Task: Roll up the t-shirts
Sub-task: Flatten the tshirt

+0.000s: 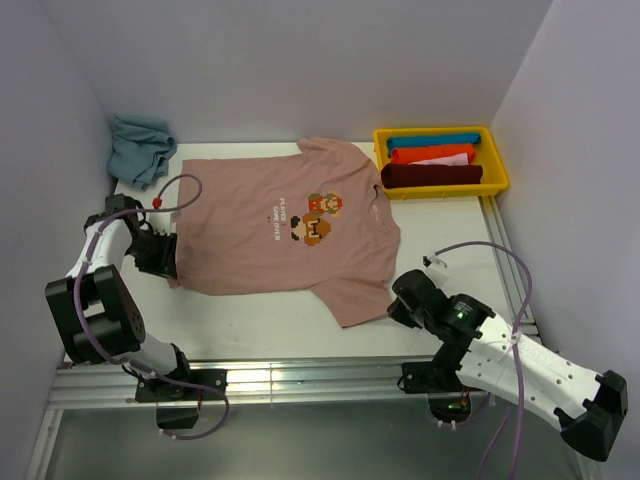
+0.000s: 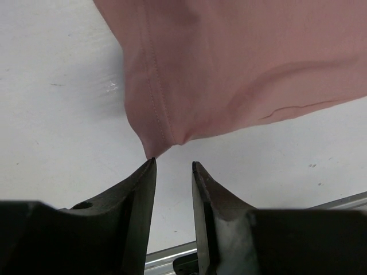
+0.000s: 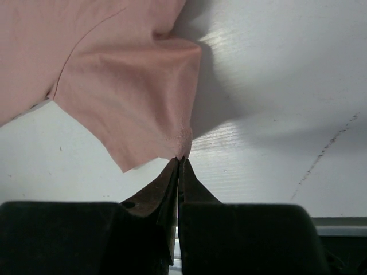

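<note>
**Sleeve pinched, hem waiting**

My right gripper (image 3: 181, 160), toward the table's (image 1: 250, 325) front-right corner, is clamped on the sleeve corner of the pink t-shirt (image 1: 260, 230), likely to pull it taut. The shirt lies flat mid-table, print up. My left gripper (image 2: 173, 163) stands narrowly parted at the hem corner, gripping nothing.

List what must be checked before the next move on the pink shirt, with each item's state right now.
1. The pink t-shirt lies spread out, print up: ok.
2. The right claw is shut on the near sleeve's hem: ok, though only the very tips hold it.
3. The left claw grips the hem corner: not ok. Its jaws stand open, and the corner sits at one fingertip, outside the gap.
4. The far sleeve lies apart from the yellow bin: cannot tell, because they come very close in the top view.
</note>
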{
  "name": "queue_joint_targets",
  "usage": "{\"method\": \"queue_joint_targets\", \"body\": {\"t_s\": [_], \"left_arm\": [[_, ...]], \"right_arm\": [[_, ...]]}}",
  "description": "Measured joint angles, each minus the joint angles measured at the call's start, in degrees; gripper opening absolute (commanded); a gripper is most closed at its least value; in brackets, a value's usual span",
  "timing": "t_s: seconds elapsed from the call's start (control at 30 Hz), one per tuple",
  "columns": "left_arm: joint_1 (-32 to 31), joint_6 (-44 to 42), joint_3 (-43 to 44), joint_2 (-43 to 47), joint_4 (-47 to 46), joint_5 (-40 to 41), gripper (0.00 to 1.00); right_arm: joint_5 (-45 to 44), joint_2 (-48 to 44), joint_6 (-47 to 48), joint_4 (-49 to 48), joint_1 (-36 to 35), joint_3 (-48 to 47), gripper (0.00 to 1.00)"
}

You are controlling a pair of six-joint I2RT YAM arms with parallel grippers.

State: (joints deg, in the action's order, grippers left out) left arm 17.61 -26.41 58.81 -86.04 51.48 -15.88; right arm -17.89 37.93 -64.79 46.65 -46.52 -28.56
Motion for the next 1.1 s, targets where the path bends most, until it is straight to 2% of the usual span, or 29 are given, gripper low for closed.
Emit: {"method": "queue_joint_targets", "body": {"t_s": [0.2, 0.43, 0.63, 1.1], "left_arm": [[0.87, 1.77, 2.29, -0.48, -0.15, -1.05, 0.41], [0.96, 2.32, 2.93, -2.08, -0.76, -0.7, 0.39], [1.2, 2.1, 2.82, -2.89, -0.83, -0.81, 0.46], [4.61, 0.7, 1.49, -5.03, -0.61, -1.92, 0.43]], "right_arm": [[0.42, 2.78, 0.55, -2.32, 0.0, 0.0, 0.04], [0.37, 2.97, 0.79, -3.54, 0.0, 0.13, 0.05], [0.35, 1.46, 0.76, -3.65, 0.0, 0.94, 0.05], [-0.09, 0.74, 0.76, -3.8, 0.0, 2.67, 0.07]]}}
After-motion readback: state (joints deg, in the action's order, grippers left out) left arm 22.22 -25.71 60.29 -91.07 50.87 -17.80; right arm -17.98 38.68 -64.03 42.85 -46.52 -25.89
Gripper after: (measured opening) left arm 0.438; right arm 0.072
